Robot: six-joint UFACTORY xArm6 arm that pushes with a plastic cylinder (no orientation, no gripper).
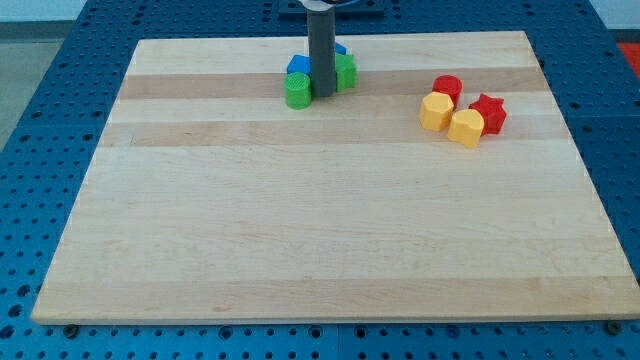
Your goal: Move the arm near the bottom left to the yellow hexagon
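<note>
Two yellow blocks lie in a cluster at the view's upper right. One (466,127) looks like the yellow hexagon. The other (436,111), just to its right, looks heart-shaped, but the shapes are hard to tell apart. A red round block (447,87) and a red star (490,113) touch them. My tip (323,96) rests on the board near the view's top centre, far left of the yellow blocks. It sits among a green round block (297,91), a green star (345,71), a blue cube (298,66) and a blue block (340,49) partly hidden behind the rod.
The wooden board (320,230) lies on a blue perforated table (40,120). The board's edges show on all sides.
</note>
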